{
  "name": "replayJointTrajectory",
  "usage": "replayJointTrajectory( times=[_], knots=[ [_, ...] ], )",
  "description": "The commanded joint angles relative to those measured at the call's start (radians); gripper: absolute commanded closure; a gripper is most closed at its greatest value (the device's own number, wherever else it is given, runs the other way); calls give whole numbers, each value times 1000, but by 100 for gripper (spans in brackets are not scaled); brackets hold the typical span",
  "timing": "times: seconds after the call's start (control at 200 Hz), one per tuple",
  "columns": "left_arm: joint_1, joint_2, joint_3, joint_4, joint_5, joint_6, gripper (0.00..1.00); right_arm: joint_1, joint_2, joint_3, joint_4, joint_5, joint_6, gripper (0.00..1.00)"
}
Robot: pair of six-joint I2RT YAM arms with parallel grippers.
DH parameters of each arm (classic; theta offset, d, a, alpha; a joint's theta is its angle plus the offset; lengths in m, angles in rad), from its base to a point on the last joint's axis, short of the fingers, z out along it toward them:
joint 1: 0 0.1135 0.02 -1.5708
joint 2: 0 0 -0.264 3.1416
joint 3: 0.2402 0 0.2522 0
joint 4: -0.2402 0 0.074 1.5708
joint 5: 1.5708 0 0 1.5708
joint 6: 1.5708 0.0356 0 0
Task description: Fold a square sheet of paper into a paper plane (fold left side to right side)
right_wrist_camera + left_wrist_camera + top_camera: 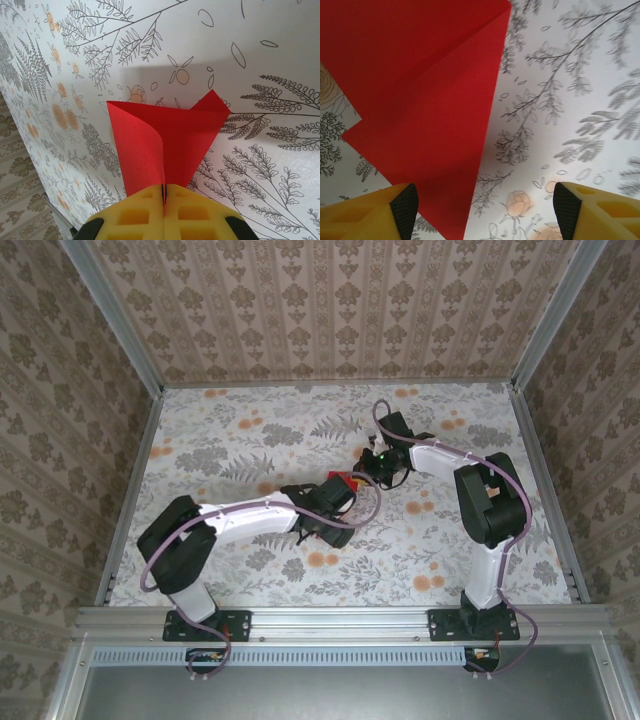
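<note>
The paper lies partly folded near the middle of the table. The right gripper pinches its curled edge tight. The left gripper gapes wide over a flat corner, holding nothing. The paper looks thin, light, limp and easily creased, so it is best taken gently at an edge

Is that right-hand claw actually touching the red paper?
Touching. In the right wrist view the right gripper is shut on the red paper, a fold pinched between its yellow fingers.
</note>
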Motion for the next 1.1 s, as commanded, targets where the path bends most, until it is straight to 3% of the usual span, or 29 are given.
replayJointTrajectory(
  times=[0.0, 0.33, 0.5, 0.66, 0.79, 0.94, 1.095],
  knots=[
    [-23, 35, 51, -16, -122, 9, 27, 5, 17, 28, -32, 4, 17, 100],
    [-68, 144, 124, -48, -242, 54, 38, 5, 25, 28, -32, -7, 16, 100],
    [-72, 159, 135, -54, -259, 54, 54, 5, 26, 32, -38, -7, 7, 100],
    [-70, 159, 137, -50, -243, 56, 77, 5, 34, 42, -53, -9, -10, 100],
    [-66, 152, 138, -43, -211, 58, 88, 5, 34, 52, -72, -7, -36, 91],
    [-32, 129, 138, -36, -124, 50, 99, 0, 9, 72, -93, 25, -84, 73],
    [25, 107, 139, -29, 20, 53, 100, -22, -80, 61, -99, 123, -135, 51]
  ],
)
